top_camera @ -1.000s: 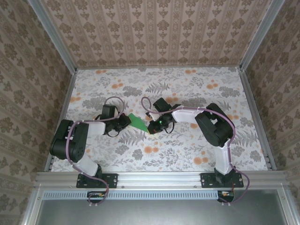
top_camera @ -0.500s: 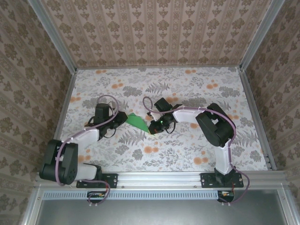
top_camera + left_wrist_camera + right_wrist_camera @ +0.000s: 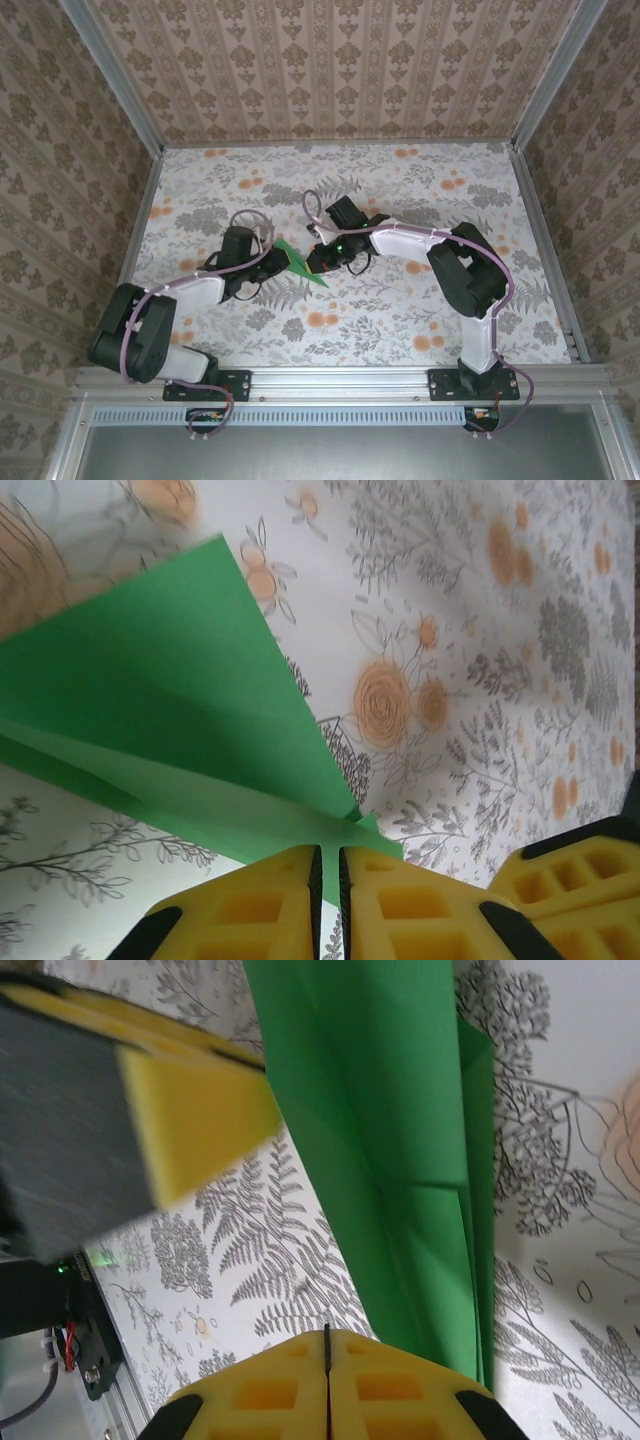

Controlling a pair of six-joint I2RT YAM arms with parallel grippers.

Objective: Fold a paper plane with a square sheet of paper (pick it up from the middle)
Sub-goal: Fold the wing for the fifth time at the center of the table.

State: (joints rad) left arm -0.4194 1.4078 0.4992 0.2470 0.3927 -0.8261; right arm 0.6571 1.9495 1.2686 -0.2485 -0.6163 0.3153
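The green paper (image 3: 296, 262), creased into a narrow pointed shape with layered flaps, lay on the table (image 3: 420, 190) near its middle, between the two grippers. The left gripper (image 3: 270, 263) had its fingers (image 3: 260, 905) drawn in to a thin slit, and the paper's pointed end came right up to that slit. Whether the point was actually pinched could not be told. The right gripper (image 3: 318, 262) was clenched tight, and its fingers (image 3: 400, 1395) sat over the long folded edge rather than clamping it between them. The step looked like setting or sharpening a long crease. To do it well, one gripper should probably hold the point steady while the other runs along the fold, pressing lightly enough that the thin sheet neither skids on the table nor tears. The flap edges should be lined up before any pressure goes on. With the two grippers so near each other, any stroke ought to run away from the other fingers, not towards them.
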